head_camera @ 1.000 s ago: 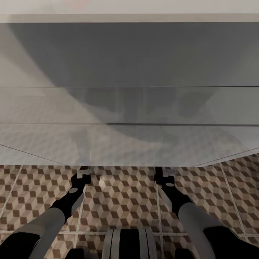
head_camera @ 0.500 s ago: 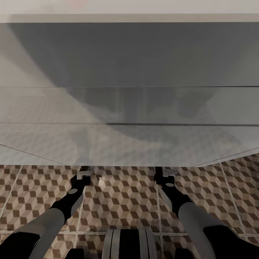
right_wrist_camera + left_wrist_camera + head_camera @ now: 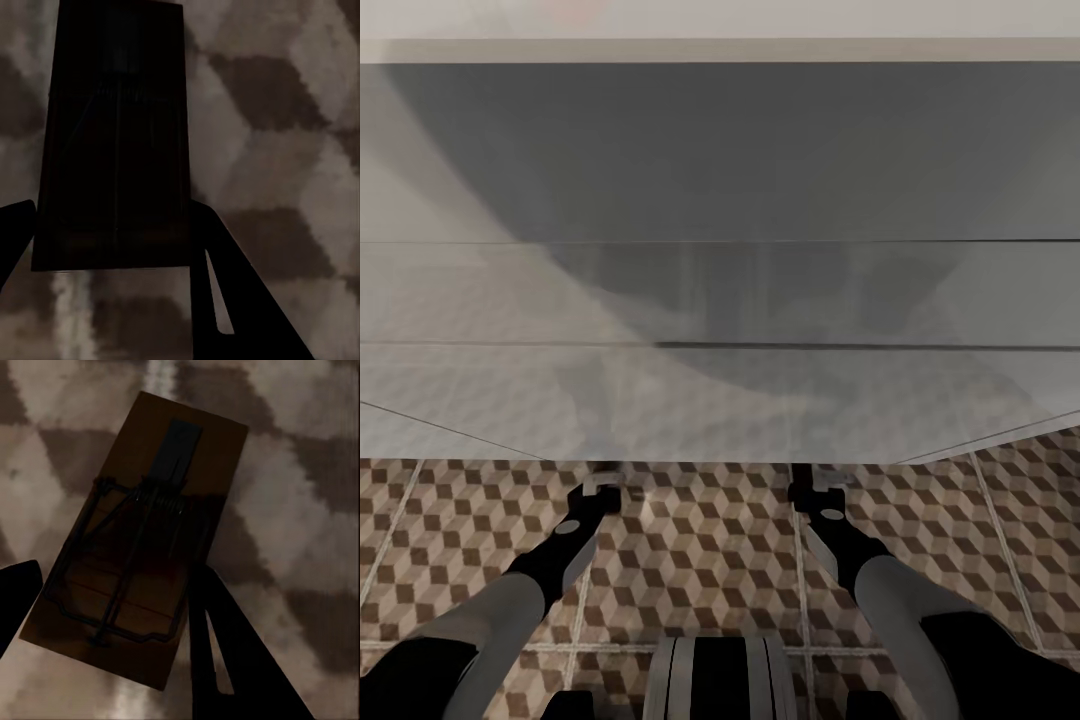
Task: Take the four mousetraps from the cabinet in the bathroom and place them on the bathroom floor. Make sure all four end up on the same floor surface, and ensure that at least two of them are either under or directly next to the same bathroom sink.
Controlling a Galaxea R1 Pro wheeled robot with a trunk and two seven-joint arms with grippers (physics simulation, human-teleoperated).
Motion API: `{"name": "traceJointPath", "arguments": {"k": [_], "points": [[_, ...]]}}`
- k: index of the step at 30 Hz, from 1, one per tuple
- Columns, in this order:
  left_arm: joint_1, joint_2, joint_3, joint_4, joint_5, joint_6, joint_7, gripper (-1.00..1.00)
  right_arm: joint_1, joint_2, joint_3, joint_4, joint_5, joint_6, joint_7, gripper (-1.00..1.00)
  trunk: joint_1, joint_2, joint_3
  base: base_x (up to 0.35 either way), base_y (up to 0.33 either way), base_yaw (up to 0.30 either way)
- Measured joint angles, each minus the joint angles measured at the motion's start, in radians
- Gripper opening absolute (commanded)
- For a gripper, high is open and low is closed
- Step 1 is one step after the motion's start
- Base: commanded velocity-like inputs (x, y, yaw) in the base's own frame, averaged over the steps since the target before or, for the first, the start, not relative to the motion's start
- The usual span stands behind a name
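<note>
Below, both arms are reaching under the sink; each gripper, left and right, is straddling a mousetrap with fingers apart over the floor; contact is unclear.
</note>
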Motion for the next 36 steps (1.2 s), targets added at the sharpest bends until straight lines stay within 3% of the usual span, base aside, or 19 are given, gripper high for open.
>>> {"name": "traceJointPath", "arguments": {"k": [13,36], "points": [[-0.056,-0.006,0.000,0.017,0.000,0.028,-0.004,-1.00,-0.039,0.000,-0.006,0.009,-0.011,-0.012,0.001,-1.00,0.000,0.000,0.000,0.000,0.000,0.000],[-0.082,-0.022,0.000,0.050,0.001,0.049,-0.042,-1.00,-0.074,0.001,-0.007,0.037,-0.016,-0.012,0.001,-1.00,0.000,0.000,0.000,0.000,0.000,0.000]]}}
